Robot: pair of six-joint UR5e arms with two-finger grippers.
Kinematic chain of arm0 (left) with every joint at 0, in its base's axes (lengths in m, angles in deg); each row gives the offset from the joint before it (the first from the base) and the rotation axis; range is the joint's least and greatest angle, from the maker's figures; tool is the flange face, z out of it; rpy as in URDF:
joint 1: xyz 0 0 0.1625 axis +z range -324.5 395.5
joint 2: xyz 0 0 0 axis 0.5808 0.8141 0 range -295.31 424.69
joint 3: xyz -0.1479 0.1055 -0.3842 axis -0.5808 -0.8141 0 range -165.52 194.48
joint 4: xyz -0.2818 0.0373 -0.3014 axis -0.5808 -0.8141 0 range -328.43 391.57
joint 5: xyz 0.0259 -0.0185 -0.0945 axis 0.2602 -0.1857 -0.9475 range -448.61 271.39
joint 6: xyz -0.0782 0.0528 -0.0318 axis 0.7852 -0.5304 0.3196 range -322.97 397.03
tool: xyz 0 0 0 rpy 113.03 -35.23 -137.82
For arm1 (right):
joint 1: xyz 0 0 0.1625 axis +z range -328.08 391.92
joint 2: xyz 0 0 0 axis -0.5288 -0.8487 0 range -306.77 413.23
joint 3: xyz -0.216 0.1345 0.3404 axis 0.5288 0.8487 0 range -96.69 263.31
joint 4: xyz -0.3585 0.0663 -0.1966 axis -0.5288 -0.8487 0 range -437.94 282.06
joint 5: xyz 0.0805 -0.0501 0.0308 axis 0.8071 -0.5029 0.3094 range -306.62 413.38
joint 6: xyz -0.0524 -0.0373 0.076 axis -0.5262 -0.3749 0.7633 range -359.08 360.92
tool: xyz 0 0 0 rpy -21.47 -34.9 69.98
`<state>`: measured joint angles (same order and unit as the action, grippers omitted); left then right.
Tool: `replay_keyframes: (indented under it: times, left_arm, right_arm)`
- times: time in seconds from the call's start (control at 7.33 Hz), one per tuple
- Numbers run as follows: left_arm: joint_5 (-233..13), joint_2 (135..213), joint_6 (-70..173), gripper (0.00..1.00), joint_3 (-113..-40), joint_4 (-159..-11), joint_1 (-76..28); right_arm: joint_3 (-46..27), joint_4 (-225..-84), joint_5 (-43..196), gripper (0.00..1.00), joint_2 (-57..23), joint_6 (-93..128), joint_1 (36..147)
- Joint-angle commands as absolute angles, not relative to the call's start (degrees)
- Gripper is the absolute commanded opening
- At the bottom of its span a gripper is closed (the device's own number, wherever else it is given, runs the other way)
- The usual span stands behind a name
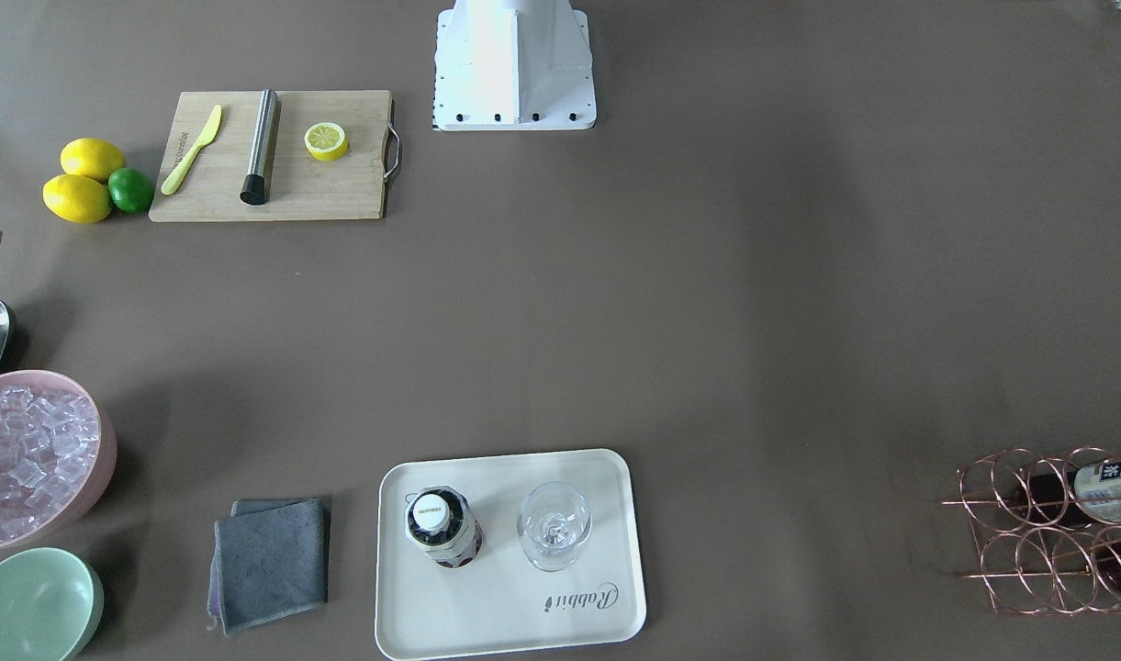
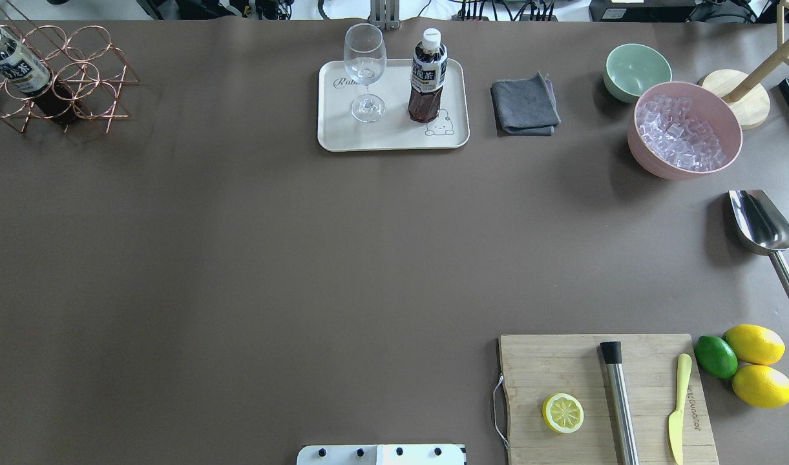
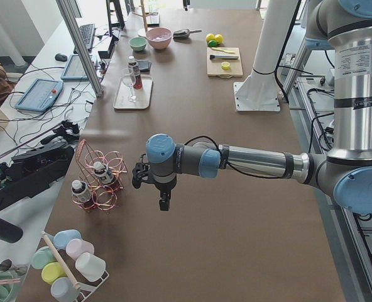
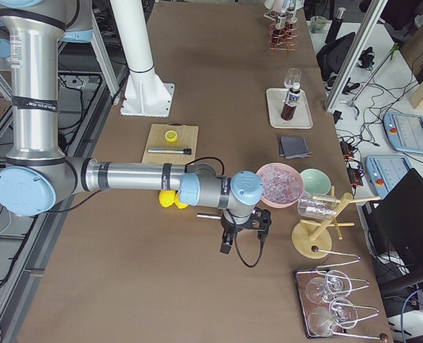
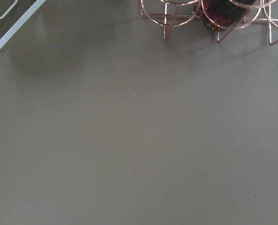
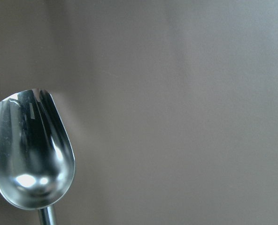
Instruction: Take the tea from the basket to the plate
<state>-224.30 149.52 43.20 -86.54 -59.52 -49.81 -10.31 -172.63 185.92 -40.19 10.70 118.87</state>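
Observation:
One tea bottle (image 2: 426, 77) stands upright on the cream plate (image 2: 394, 137) beside a wine glass (image 2: 365, 71); it also shows in the front-facing view (image 1: 441, 526). The copper wire basket (image 2: 77, 71) at the table's far left corner holds two more tea bottles (image 3: 100, 173), (image 3: 79, 190). My left gripper (image 3: 138, 175) shows only in the exterior left view, close beside the basket; I cannot tell if it is open. My right gripper (image 4: 253, 220) shows only in the exterior right view, near the pink bowl; I cannot tell its state. The left wrist view shows the basket's foot (image 5: 176, 14).
A wooden cutting board (image 2: 562, 361) carries a lemon half, a steel muddler and a yellow knife. Two lemons and a lime (image 2: 716, 356) lie beside it. A pink bowl of ice (image 2: 685, 132), a green bowl (image 2: 636, 70), a grey cloth (image 2: 525, 104) and a steel scoop (image 6: 33, 150) stand at the right.

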Motion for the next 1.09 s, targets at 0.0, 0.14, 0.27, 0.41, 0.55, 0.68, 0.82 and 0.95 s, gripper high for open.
replay_keyframes:
  times: [0.0, 0.14, 0.27, 0.41, 0.55, 0.68, 0.82, 0.95]
  left_arm:
    - [-224.32, 149.32, 43.44, 0.97, -87.48, -58.96, -49.84]
    - [-224.32, 149.32, 43.53, 0.97, -87.48, -59.05, -49.84]
    - [-224.23, 149.32, 43.53, 0.97, -87.39, -59.05, -49.84]
    - [-224.14, 149.32, 43.53, 0.97, -87.39, -59.05, -49.84]
    - [-224.14, 149.32, 43.62, 0.97, -87.30, -59.05, -49.84]
    - [-224.14, 149.32, 44.14, 0.97, -87.21, -59.05, -49.84]
    - [-224.14, 149.32, 44.15, 0.97, -87.04, -59.05, -49.84]
    - [-224.14, 149.32, 44.50, 0.97, -86.95, -59.05, -49.84]
  right_arm:
    - [-10.03, -172.86, 183.82, 1.00, -40.47, 6.81, 119.82]
    - [-9.77, -172.60, 183.21, 1.00, -40.55, 6.64, 119.82]
    - [-10.12, -172.43, 183.29, 1.00, -40.55, 6.37, 119.82]
    - [-10.12, -172.42, 183.29, 1.00, -40.64, 6.46, 119.82]
    - [-10.03, -172.42, 183.29, 1.00, -40.64, 6.46, 119.82]
    - [-10.03, -172.42, 183.20, 1.00, -40.64, 6.54, 119.82]
    - [-9.95, -172.42, 183.20, 1.00, -40.64, 6.37, 119.82]
    - [-9.77, -172.42, 183.37, 1.00, -40.64, 6.37, 119.82]
